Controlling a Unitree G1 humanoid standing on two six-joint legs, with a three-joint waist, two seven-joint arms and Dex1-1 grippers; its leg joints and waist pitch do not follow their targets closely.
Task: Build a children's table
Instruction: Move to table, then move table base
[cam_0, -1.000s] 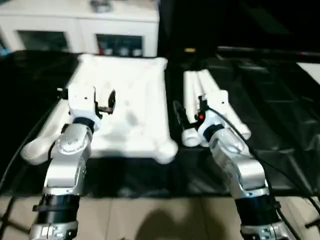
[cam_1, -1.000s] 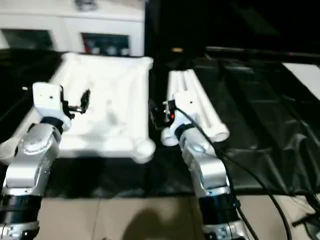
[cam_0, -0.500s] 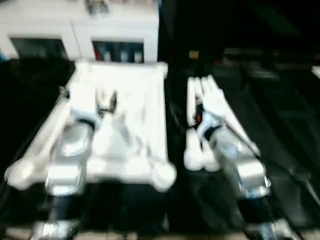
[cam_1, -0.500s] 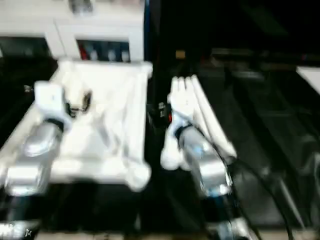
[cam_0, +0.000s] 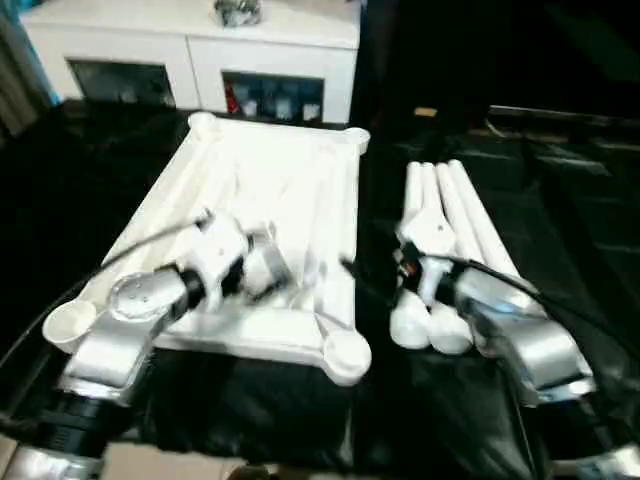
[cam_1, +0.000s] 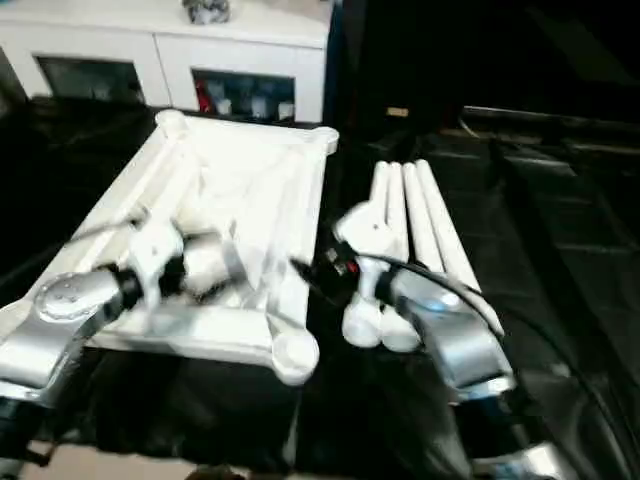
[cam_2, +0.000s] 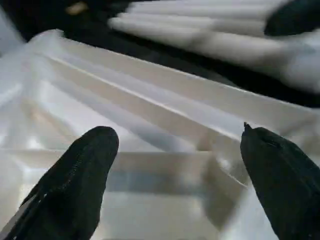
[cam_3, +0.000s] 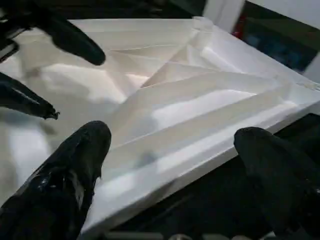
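Grippers are both gaping wide: left gripper (cam_2: 175, 165) hovering over the tabletop (cam_0: 290, 190), right gripper (cam_3: 170, 170) facing its edge beside the legs (cam_0: 450, 215).

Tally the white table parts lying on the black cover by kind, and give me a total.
Tabletop, ribbed side up: 1
Legs, lying side by side beside it, near ends partly behind the right arm: 4
Total: 5
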